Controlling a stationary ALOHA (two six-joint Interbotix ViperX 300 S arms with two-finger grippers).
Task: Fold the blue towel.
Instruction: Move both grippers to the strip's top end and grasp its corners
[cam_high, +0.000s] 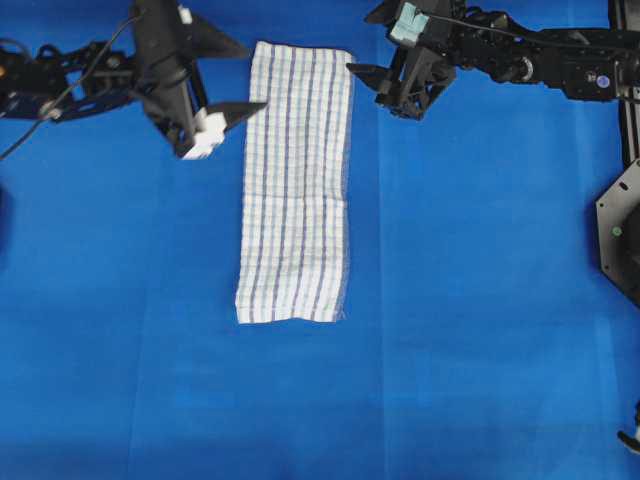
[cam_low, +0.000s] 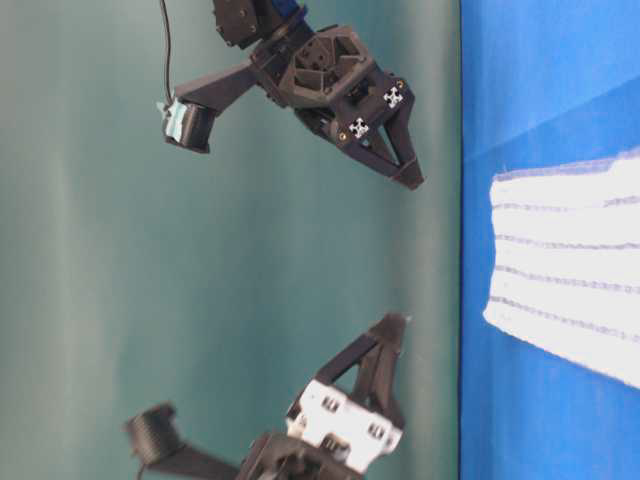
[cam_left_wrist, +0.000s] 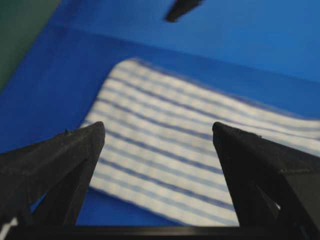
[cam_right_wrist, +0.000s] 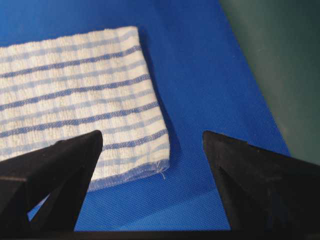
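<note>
Blue towel (cam_high: 295, 185): thin woven cloth, white ground w/ narrow dark-blue and pale-blue stripes crossing in a faint check. Lies as a long narrow rectangle, flat on the blue table cover (cam_high: 480, 300), long axis running top-to-bottom in the overhead view, placed a bit left of centre. Upper short edge near the top of that view, between the two grippers. Long edges nearly straight; the right one bows in slightly around mid-length. Lower short edge sits square, corners sharp.

Right wrist view: towel (cam_right_wrist: 75, 100) weave looks ribbed and slightly nubby, hem stitched along the short edge, a loose thread at the corner (cam_right_wrist: 164, 172). Table cover (cam_right_wrist: 200, 100) there shows a fine uniform mesh-like grain, matte, solid blue, w/ faint crease lines visible overhead.

Left wrist view: towel (cam_left_wrist: 190, 145) out of focus, stripes only; one edge lifts in a soft ridge at the far side.

Left gripper (cam_high: 232, 78): black angular fingers, white block at the wrist end, fingers spread wide, nothing between them. Just left of the towel's upper part, one fingertip (cam_high: 255, 105) at its long edge; contact unclear.

Right gripper (cam_high: 380, 85): black, wedge-shaped fingers, also spread apart and empty. Just right of towel's upper right corner, apart from it.

Table-level view: both grippers (cam_low: 400, 250) above the cover, tips pointing toward the towel end (cam_low: 570, 270).
</note>
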